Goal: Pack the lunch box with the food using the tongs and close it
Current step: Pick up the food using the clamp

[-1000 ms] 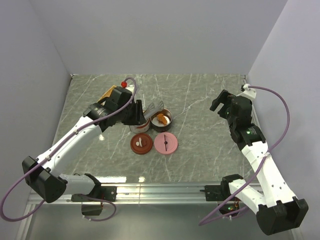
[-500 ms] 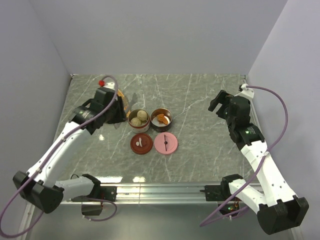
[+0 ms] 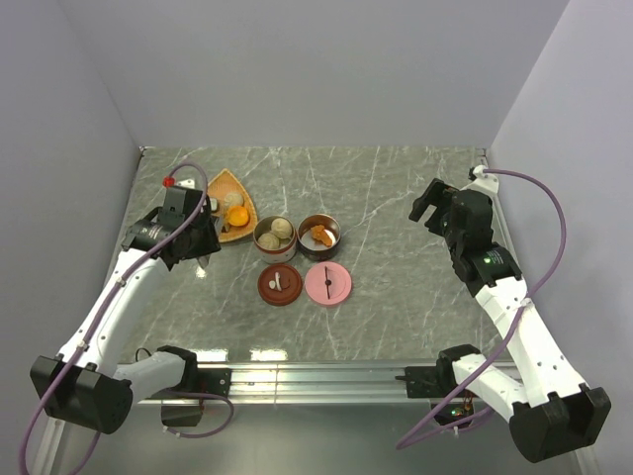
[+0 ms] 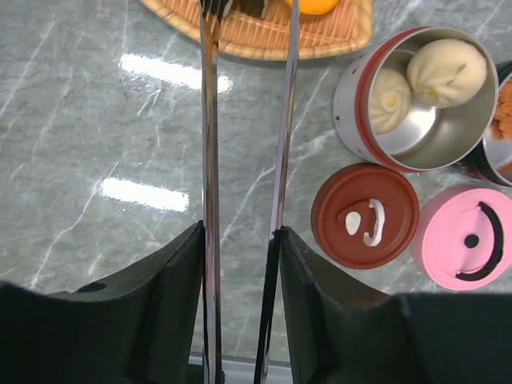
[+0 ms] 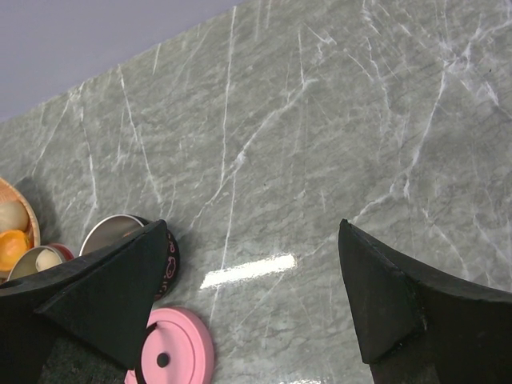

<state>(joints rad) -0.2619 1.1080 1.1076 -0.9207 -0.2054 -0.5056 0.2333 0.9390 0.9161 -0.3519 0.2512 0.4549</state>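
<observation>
The tongs (image 4: pixel 210 160) are nearest, with both thin arms clenched in the left gripper (image 4: pixel 238 234), which hangs over bare tabletop (image 4: pixel 88 120) on the left. The arms run forward almost parallel with a gap between them. Their tips reach the plate (image 4: pixel 328 36) at the very edge of the wrist view, so I cannot tell whether anything sits between them. That hold is the first worry. Narrow, smooth arms pressed by flat pads could twist or slide, and the tips would then close off-line.

A little farther, to the right, the dark red lid (image 4: pixel 364 228) and the pink lid (image 4: pixel 464 240) lie flat just in front of the tins. The dumpling tin (image 4: pixel 352 96) already holds two dumplings (image 4: pixel 448 70), so room looks short. A piece released high or off-centre may bounce off the rim or land on a lid. The second tin (image 3: pixel 319 234), holding orange chunks, stands just beside the first, and a low sweep of the long tongs could knock either.

Farthest, on the plate, lie an orange piece (image 4: pixel 314 4) and a dark roll (image 4: pixel 254 6). Both are small and likely to squirt free under too hard a squeeze.

The right gripper (image 3: pixel 433 202), spread wide and grasping nothing, hangs well apart on the right. The flat lids may be awkward for it to lift.
</observation>
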